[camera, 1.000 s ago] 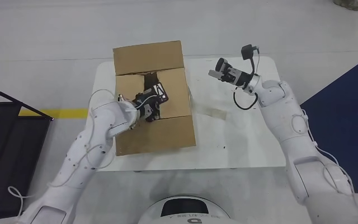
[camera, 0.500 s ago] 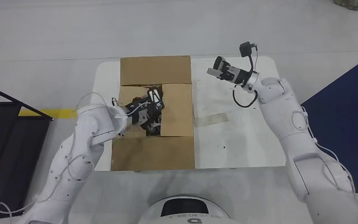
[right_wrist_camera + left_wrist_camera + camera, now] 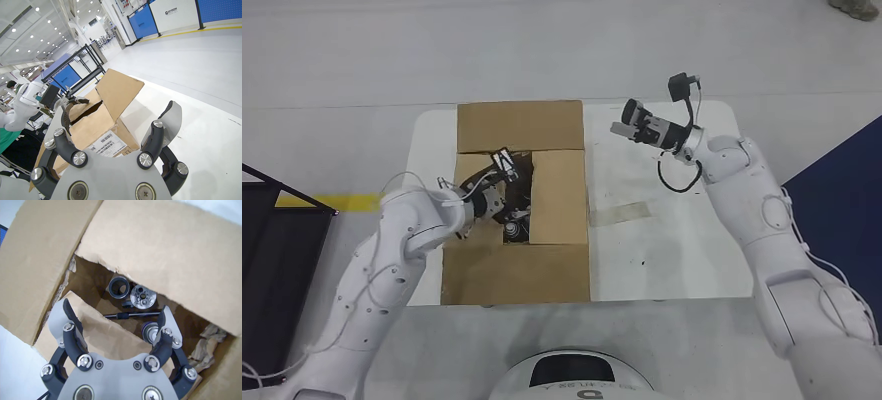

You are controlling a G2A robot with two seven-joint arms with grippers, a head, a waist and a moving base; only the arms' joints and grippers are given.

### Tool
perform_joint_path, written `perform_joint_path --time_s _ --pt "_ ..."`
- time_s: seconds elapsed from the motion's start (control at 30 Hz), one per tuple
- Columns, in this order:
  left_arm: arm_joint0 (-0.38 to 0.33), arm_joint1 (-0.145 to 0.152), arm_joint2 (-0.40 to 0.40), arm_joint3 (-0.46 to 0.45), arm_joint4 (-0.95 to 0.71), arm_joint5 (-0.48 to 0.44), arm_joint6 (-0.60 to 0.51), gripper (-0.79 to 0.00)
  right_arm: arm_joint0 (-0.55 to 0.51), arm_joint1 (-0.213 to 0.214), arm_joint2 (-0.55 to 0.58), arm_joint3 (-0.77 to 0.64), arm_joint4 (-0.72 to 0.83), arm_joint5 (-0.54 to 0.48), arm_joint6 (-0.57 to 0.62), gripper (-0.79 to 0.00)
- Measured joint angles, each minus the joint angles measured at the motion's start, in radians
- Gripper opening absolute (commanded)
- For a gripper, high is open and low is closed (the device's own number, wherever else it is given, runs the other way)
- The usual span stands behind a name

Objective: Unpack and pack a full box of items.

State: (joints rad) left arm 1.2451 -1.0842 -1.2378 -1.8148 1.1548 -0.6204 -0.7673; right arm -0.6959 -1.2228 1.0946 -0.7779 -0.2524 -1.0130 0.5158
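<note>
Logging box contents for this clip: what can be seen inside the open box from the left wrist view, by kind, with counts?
Black ring: 1
Holed metal disc: 1
Thin rod: 1
Blue-rimmed round part: 1
Small black piece: 1
Crumpled paper: 1
Total: 6

White table with rounded corners; one cardboard box stands directly on it, far and near flaps spread open, side flaps folded in over the opening, the near flap reaching the table's front edge; a pale strip of tape lies flat on the tabletop just right of the box, apart from it.
</note>
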Motion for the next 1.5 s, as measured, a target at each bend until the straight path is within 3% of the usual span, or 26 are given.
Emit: perform_joint_path --time_s 0.37,0.57,0.8,0.9,1.0,1.13,1.23,1.4,1.5 --pt "-0.044 -0.009 0.007 -0.085 -0.196 0.089 0.022 0.000 -0.099 0.052 0.096 -0.058 0.042 0.001 -0.047 0.000" --pt "-0.140 -0.040 0.180 -0.062 -0.109 0.164 0.048 0.000 -0.228 0.102 0.211 -0.161 0.063 0.001 -0.104 0.000" --pt "-0.250 -0.090 0.390 0.030 -0.024 0.246 0.091 0.000 -0.378 0.155 0.340 -0.275 0.116 0.001 -0.116 0.000" --pt "-0.280 -0.111 0.458 0.080 0.006 0.274 0.103 0.000 -0.410 0.167 0.363 -0.304 0.133 0.001 -0.106 0.000" --pt "-0.294 -0.122 0.478 0.098 0.021 0.305 0.125 0.000 -0.420 0.174 0.365 -0.314 0.139 0.001 -0.092 0.000" --pt "-0.258 -0.108 0.402 0.028 0.034 0.337 0.157 0.000 -0.406 0.177 0.350 -0.324 0.135 0.001 -0.080 0.000" --pt "-0.170 -0.078 0.281 -0.084 0.056 0.340 0.171 0.000 -0.385 0.177 0.325 -0.341 0.122 0.001 -0.063 0.000" --pt "0.081 -0.024 -0.027 -0.265 0.033 0.330 0.248 0.000 -0.303 0.165 0.239 -0.335 0.099 0.001 -0.022 0.000" --pt "0.244 -0.007 -0.226 -0.289 -0.059 0.333 0.331 0.000 -0.237 0.150 0.177 -0.305 0.096 0.001 -0.010 0.000"
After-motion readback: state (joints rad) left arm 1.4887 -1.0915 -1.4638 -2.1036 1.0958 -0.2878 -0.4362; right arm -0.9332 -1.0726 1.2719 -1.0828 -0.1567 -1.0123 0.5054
